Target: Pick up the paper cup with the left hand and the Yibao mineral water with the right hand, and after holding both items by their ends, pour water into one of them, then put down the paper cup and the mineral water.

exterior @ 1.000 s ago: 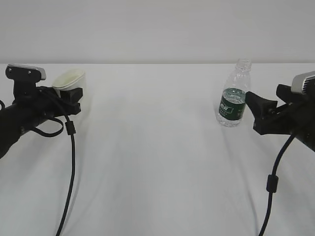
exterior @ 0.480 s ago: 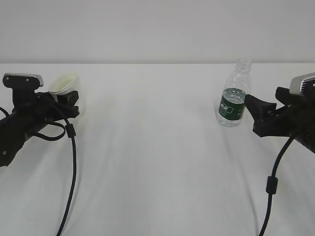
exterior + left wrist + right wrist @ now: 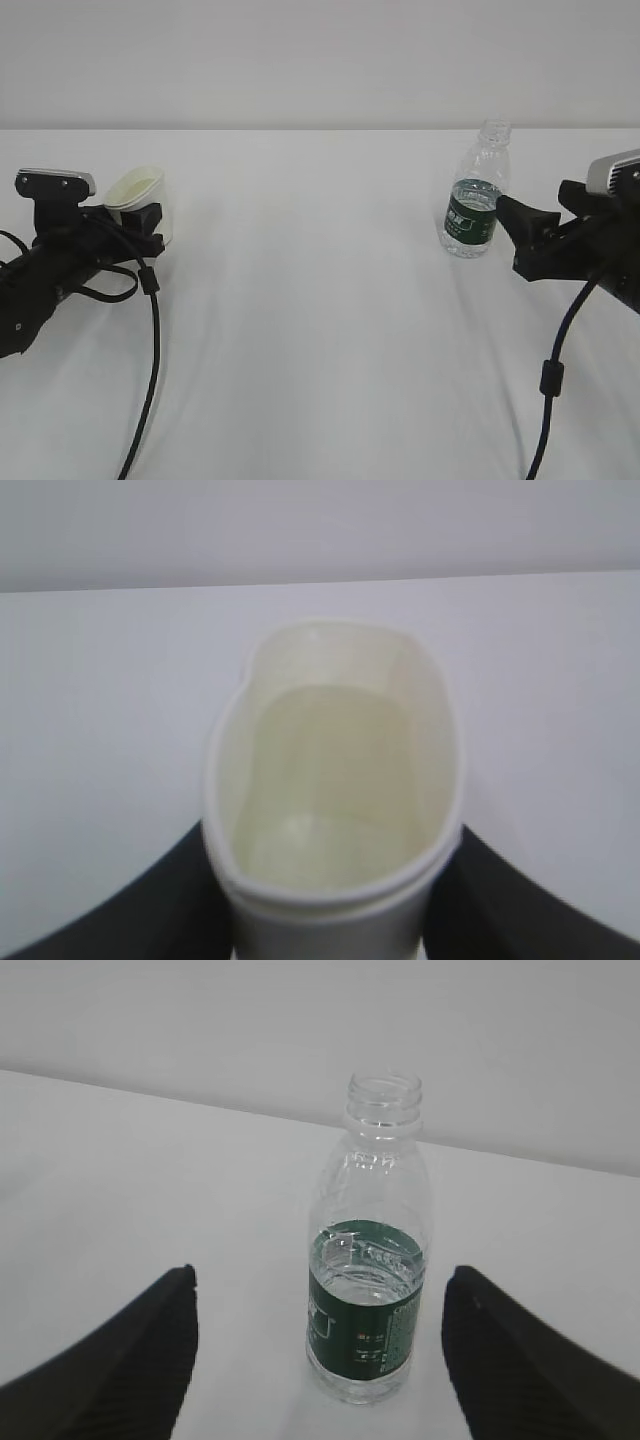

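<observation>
My left hand (image 3: 150, 222) pinches the paper cup (image 3: 335, 790) from both sides, squeezing its rim oval and leaning it off upright, mouth tipped back toward the hand. My right hand (image 3: 320, 1360) waits wide open and empty, prongs framing the uncapped Yibao mineral water (image 3: 367, 1270) standing beyond. Bare table lies between.

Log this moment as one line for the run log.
left gripper: shut on paper cup, rim squeezed oval | right gripper: open, bottle between jaws, standing, uncapped
</observation>
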Available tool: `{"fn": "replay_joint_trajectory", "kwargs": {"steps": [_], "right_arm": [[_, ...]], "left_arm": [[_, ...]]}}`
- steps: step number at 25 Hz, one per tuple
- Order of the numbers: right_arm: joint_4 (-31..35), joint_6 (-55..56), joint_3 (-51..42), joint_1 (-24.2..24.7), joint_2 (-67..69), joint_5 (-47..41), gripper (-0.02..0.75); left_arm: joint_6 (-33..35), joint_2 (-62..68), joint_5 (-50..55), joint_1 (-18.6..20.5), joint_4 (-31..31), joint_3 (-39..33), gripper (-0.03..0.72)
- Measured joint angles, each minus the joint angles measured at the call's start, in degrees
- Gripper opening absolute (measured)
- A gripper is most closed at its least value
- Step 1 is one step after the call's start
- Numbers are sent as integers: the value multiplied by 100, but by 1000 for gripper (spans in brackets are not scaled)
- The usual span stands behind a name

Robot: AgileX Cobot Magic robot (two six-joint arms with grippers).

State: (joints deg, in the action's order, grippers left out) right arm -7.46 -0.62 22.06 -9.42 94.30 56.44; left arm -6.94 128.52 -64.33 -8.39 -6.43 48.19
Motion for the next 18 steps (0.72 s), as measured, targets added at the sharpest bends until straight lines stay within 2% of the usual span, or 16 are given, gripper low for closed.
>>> {"fn": "replay_joint_trajectory", "kwargs": {"steps": [18], "right_arm": [[-71,130,0,0,0,-50,575]], "left_arm": [[40,198,-295,0,84,21,354]]}}
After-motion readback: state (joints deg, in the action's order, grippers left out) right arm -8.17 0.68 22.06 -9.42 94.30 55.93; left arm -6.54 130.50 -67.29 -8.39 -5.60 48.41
